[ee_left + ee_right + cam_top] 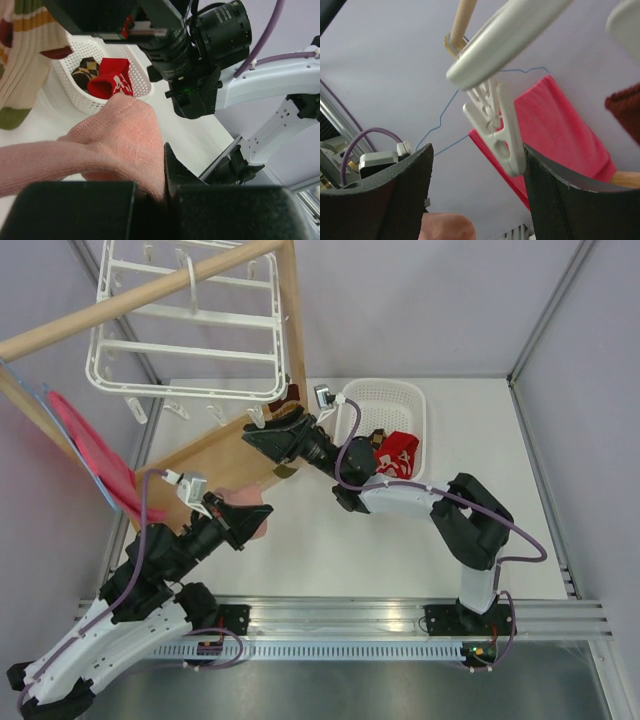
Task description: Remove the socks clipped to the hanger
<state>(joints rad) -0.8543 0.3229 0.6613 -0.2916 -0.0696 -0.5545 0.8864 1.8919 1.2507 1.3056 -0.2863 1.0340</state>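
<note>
While left fingers pinch pink sock, right fingers gape around clip.

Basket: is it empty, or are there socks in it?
Not empty. The basket holds a red sock and a checkered sock, both visible inside its mesh walls in the left wrist view.

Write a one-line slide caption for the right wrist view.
Open right gripper straddles a white clip dangling from the hanger, with red cloth hung behind.
</note>
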